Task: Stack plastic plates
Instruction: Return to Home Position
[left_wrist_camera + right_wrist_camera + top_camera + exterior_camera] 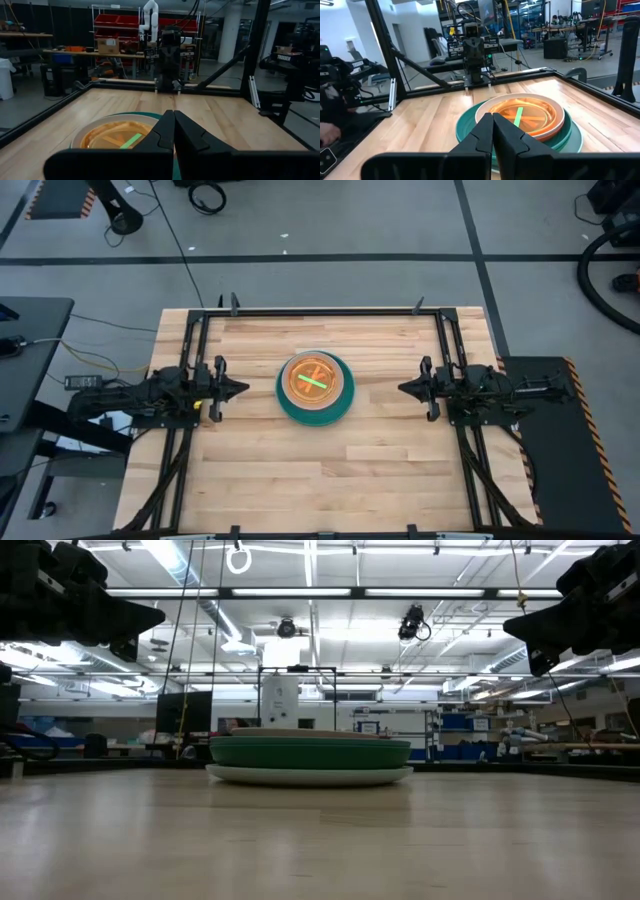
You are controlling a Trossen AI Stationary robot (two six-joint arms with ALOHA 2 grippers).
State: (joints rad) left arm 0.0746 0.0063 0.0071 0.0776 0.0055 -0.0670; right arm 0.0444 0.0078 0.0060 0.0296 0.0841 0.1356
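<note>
The plastic plates stand in one stack [315, 388] at the table's middle. A teal plate [284, 406] shows widest from above, a beige one [560, 120] above it, translucent orange ones [315, 380] on top. A lime green strip [315, 381] shows in the top plates. The low view shows a pale plate [310, 776] resting on the table under a dark green one [310, 753]. My left gripper [243, 388] is shut and empty, left of the stack, above the table. My right gripper [403, 388] is shut and empty, right of the stack.
A black metal frame [320, 311] runs along the table's far edge and down both sides. Bare wooden table top [330, 470] lies on the near side of the stack and around it. Each wrist view shows the other arm across the table [167, 60].
</note>
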